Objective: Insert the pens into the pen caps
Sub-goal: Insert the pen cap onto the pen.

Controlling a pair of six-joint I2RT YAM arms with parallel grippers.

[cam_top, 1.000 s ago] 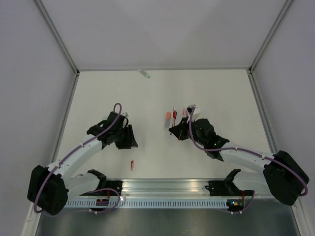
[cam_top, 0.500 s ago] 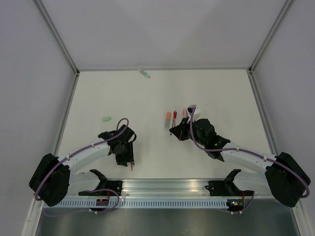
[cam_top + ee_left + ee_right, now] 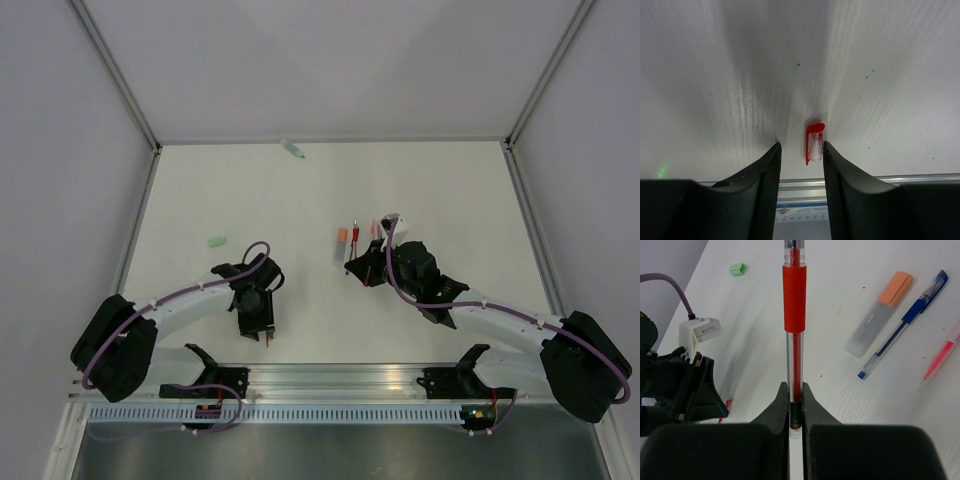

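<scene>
The white tabletop [image 3: 450, 190] sits between grey walls, with a metal rail [image 3: 340, 378] along its near edge. The left arm [image 3: 185, 298] bends low over the near part of the tabletop, close to the rail. The right arm [image 3: 500, 310] stretches toward the middle.

The left fingers [image 3: 771, 162] are spread, one tip on either side of a red cap. The right fingers [image 3: 783, 405] are pressed together on a red pen [image 3: 794, 300]. They pinch its near end, so the clear barrel with its red grip sticks straight out ahead of them, above the tabletop. The pen's far end is cut off by the frame.

Near the right fingers, three things lie on the tabletop. The highlighter [image 3: 880, 315] has a pale body and an orange cap on it. The blue pen [image 3: 902, 325] lies just beside it, roughly parallel; whether they touch I cannot tell. The pink pen [image 3: 940, 357] lies a little further out.

The red cap [image 3: 815, 142] lies on the tabletop close to the rail. It is just beside one left finger, with a clear gap to the other. A green cap [image 3: 215, 241] lies well apart, toward the left side. A small mint piece [image 3: 293, 150] lies by the far edge, too small to make out.
</scene>
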